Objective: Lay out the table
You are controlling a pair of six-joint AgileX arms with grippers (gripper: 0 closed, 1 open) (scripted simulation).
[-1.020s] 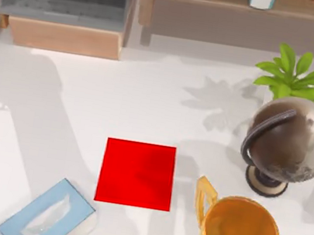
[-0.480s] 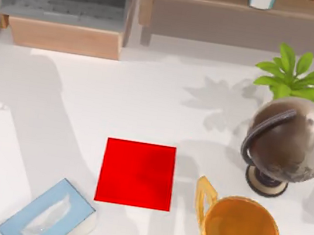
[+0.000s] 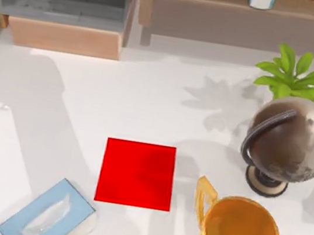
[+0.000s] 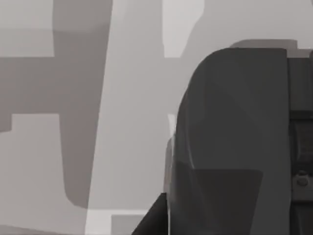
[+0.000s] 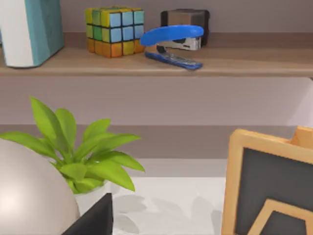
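Observation:
The table is a broad white top seen from above, with a small red square mat near its middle front. A light blue tissue box lies at the front left and a golden trophy cup stands at the front right. A dark part of my left gripper looms close in the left wrist view, over grey and white surfaces. A dark corner of my right gripper shows in the right wrist view, facing the plant and the back shelf.
A brown globe and the potted plant stand at the right. A wooden shelf unit runs along the back. Its ledge carries a colour cube, a blue stapler and a teal book. A wood-framed dark board is close by.

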